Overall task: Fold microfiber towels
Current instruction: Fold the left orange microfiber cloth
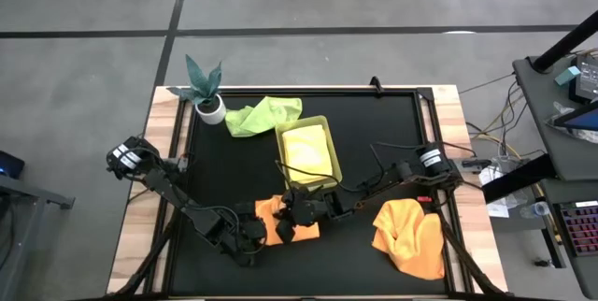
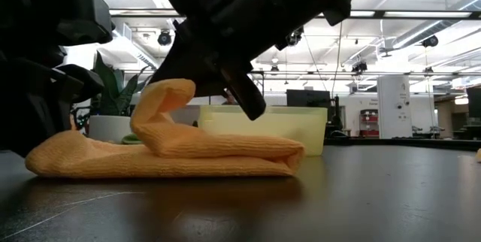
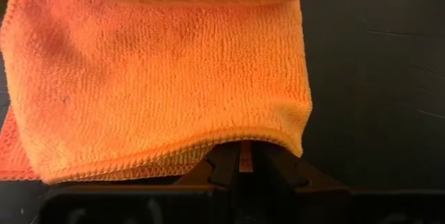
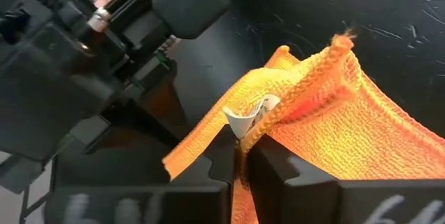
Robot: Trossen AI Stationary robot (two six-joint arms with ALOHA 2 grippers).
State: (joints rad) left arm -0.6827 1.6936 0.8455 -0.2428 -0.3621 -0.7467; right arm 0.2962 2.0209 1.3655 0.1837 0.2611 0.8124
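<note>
An orange microfiber towel [image 1: 280, 222] lies folded near the table's front middle, and both grippers are shut on it. My left gripper [image 3: 243, 160] is at its left near edge [image 1: 254, 237]. My right gripper [image 4: 242, 147] is over its right part [image 1: 299, 212]. In the low view one part of the towel rises in a hump [image 2: 167, 99] above the flat layers [image 2: 188, 159]. A second orange towel [image 1: 411, 237] lies crumpled at the front right. A light green towel [image 1: 263, 114] lies at the back. A pale yellow towel [image 1: 308, 151] rests in the tray. My left gripper pinches the orange towel's hemmed edge [image 3: 243, 142] between its two fingers, close to a corner. It comes slanting down from the table's left. The towel lies flat on the table beyond the fingers; how many layers are in the pinch I cannot tell. My right gripper pinches a raised edge of the orange towel beside its white label [image 4: 254, 116]. The fingers come from the table's right, slanting down. The pinched part stands lifted above the rest of the towel, which lies on the table.
A yellow-green tray [image 1: 322, 125] stands behind the grippers at mid-table. A small potted plant [image 1: 207, 91] stands at the back left. The black mat [image 1: 374, 133] is bare at the right back and the left middle.
</note>
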